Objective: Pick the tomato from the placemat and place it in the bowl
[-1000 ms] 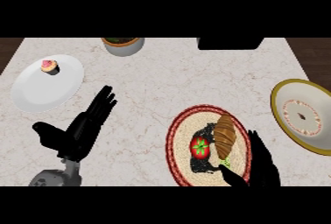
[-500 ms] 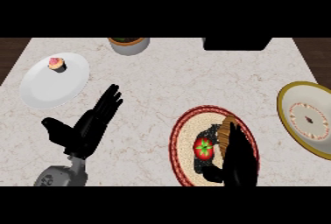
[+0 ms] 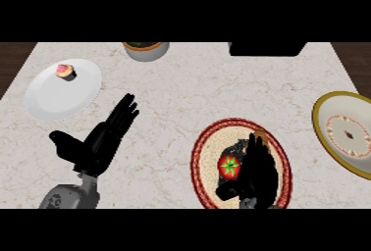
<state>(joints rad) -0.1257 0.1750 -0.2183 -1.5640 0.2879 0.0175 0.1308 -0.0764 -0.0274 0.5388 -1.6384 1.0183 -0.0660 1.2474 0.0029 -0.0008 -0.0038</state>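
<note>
A red tomato (image 3: 229, 165) with a green stem lies on a round woven placemat (image 3: 206, 156) with a dark red rim, at the lower right. My right hand (image 3: 255, 172) hovers over the placemat just right of the tomato, fingers straight and pointing away, thumb below the tomato; it hides a brown item on the mat. The bowl (image 3: 346, 131), yellow-rimmed with a pale inside, stands at the right edge. My left hand (image 3: 98, 141) rests open at the lower left, fingers up.
A white plate (image 3: 51, 98) with a pink cupcake (image 3: 66, 71) stands at the upper left. A grey pot (image 3: 147, 50) is at the counter's far edge, and a black box (image 3: 267, 48) sits further right.
My right hand has moved left and forward over the placemat, covering the brown item and coming up against the tomato. The view has shifted slightly; the left hand stays put.
</note>
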